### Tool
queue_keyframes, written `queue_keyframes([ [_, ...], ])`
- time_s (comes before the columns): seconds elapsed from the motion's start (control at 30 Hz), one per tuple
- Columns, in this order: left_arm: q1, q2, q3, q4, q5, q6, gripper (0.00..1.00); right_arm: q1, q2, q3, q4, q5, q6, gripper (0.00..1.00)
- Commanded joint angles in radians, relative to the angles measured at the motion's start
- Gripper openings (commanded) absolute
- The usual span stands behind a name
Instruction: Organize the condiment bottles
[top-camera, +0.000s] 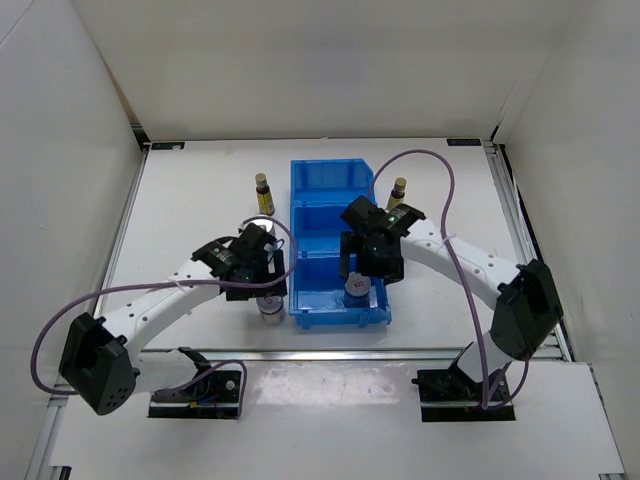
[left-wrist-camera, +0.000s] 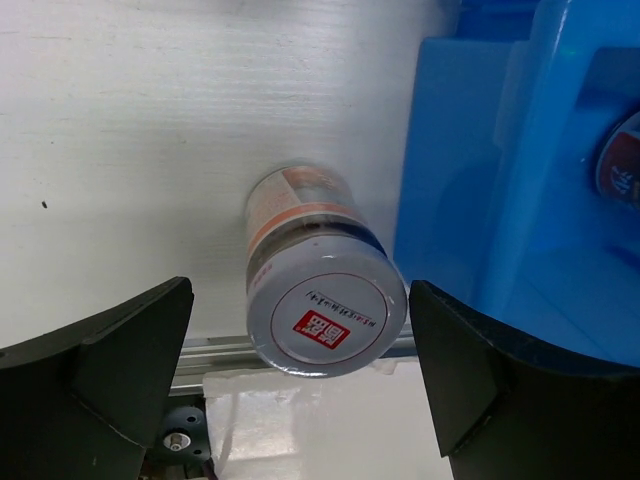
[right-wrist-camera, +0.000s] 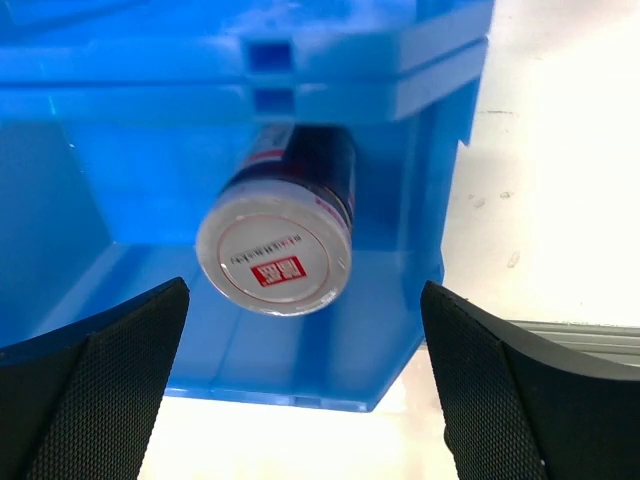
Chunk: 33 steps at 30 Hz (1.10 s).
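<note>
Silver jar (right-wrist-camera: 273, 262), red-marked lid, upright in nearest compartment of blue bin (top-camera: 330, 175). Right jaws spread wide above it, holding nothing. Second silver jar (left-wrist-camera: 322, 318) upright on surface (top-camera: 200, 200), just left of bin's near corner. Left jaws wide apart over it, not touching. Brown bottle (top-camera: 263, 192) upright left of bin's far end. Other brown bottle (top-camera: 398, 190) upright on right.

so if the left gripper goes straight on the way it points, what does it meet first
Most likely the jar on the table beside the bin. Its red-marked lid lies between the open fingers of the left gripper. How far off it is remains unclear.
</note>
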Motion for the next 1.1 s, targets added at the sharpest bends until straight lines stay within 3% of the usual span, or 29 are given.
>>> queue_keyframes([
  [0.0,-0.030,0.021,0.035,0.010,-0.061,-0.024,1.00,0.028,-0.043,-0.037,0.032,0.067,0.060,1.00],
  [0.1,-0.050,0.066,0.035,0.010,-0.070,-0.034,1.00,0.028,-0.052,-0.037,0.041,0.067,0.060,1.00],
  [0.23,-0.061,0.092,0.035,0.010,-0.070,-0.043,0.81,0.028,-0.052,-0.046,0.041,0.067,0.060,1.00],
  [0.27,-0.061,0.092,0.035,0.010,-0.070,-0.043,0.68,0.028,-0.052,-0.057,0.050,0.078,0.060,1.00],
  [0.37,-0.072,0.025,0.035,-0.021,-0.105,-0.078,0.52,0.028,-0.101,-0.086,0.062,0.089,0.080,1.00],
  [0.47,-0.093,-0.053,0.125,-0.125,-0.182,-0.109,0.43,0.028,-0.173,-0.147,0.092,0.115,0.108,1.00],
  [0.63,-0.136,-0.087,0.427,-0.282,-0.278,-0.109,0.34,0.028,-0.254,-0.204,0.112,0.153,0.151,1.00],
  [0.83,-0.240,0.087,0.699,-0.282,-0.271,-0.097,0.30,0.028,-0.305,-0.246,0.112,0.185,0.191,1.00],
  [0.97,-0.299,0.233,0.712,-0.241,-0.306,-0.084,0.29,0.028,-0.342,-0.269,0.125,0.185,0.191,1.00],
  [1.07,-0.299,0.288,0.635,-0.126,-0.254,-0.048,0.29,0.028,-0.362,-0.288,0.125,0.195,0.200,1.00],
])
